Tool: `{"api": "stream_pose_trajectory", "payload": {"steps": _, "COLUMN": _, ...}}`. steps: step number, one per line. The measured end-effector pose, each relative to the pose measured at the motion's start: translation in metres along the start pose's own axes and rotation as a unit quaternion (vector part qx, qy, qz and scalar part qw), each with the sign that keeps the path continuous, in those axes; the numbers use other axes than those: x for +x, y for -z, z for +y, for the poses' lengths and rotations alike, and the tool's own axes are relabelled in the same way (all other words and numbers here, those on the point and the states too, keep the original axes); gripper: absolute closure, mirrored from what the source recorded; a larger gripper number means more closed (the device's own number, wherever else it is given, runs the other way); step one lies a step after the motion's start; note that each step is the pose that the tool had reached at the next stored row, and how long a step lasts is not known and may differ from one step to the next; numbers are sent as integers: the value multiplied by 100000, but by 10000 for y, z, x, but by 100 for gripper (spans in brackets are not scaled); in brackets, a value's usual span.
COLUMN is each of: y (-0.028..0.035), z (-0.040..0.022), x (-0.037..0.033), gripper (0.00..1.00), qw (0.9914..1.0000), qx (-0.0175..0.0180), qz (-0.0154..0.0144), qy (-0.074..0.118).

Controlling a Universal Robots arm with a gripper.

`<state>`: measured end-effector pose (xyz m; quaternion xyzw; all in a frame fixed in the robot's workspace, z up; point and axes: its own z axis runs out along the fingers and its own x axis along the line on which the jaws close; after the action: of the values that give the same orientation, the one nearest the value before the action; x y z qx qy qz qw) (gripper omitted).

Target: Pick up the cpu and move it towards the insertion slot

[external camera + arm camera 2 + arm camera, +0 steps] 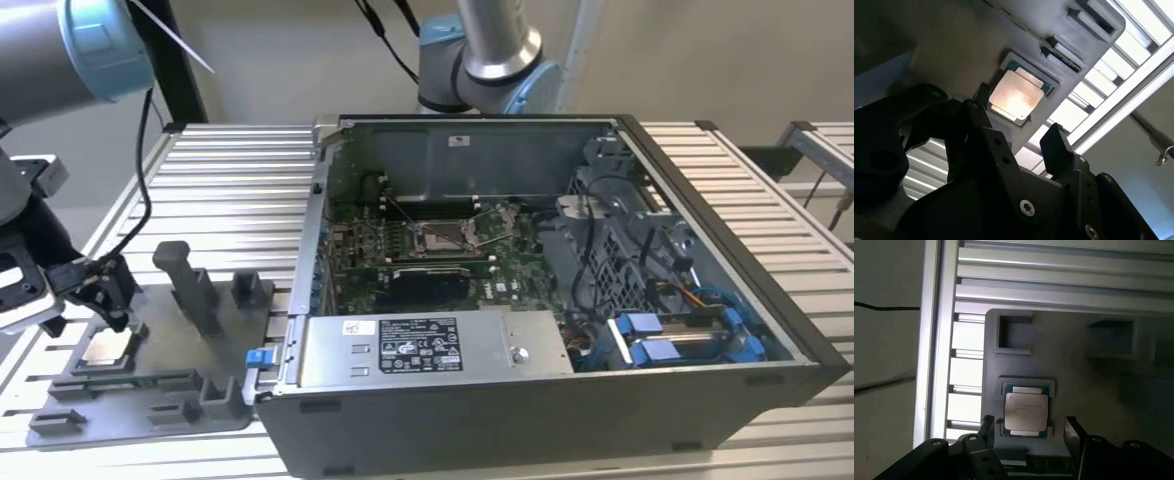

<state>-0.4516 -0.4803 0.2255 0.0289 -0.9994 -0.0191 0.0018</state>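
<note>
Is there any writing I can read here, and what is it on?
On the silver box, black label: print too small to read.
Beside it, white sticker: unreadable.
On the computer case back wall, small sticker: unreadable.
On the cpu, first wrist view: faint lines, unreadable.

cpu (1025, 411) top: smooth pale metal, slight sheen. tray (1094, 390): matt grey plastic. hand (1028, 426): matt black.

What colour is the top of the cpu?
The cpu top is pale silver, best in the first wrist view.
</note>
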Motion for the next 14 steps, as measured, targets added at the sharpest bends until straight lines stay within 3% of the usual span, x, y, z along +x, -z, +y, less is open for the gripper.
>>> {"api": "stream_pose_trajectory", "payload": {"steps": 4, "y": -66, "z": -4, "x": 7, "gripper": 100, "qw": 100000, "qx": 8, "qz": 17, "qy": 202}}
{"api": "stream_pose_trajectory", "payload": {"steps": 9, "y": -71, "z": -4, "x": 7, "gripper": 100, "qw": 100000, "qx": 7, "qz": 19, "qy": 209}}
{"api": "stream_pose_trajectory", "payload": {"steps": 14, "y": -127, "z": -1, "x": 23, "gripper": 100, "qw": 100000, "qx": -21, "qz": 18, "qy": 207}}
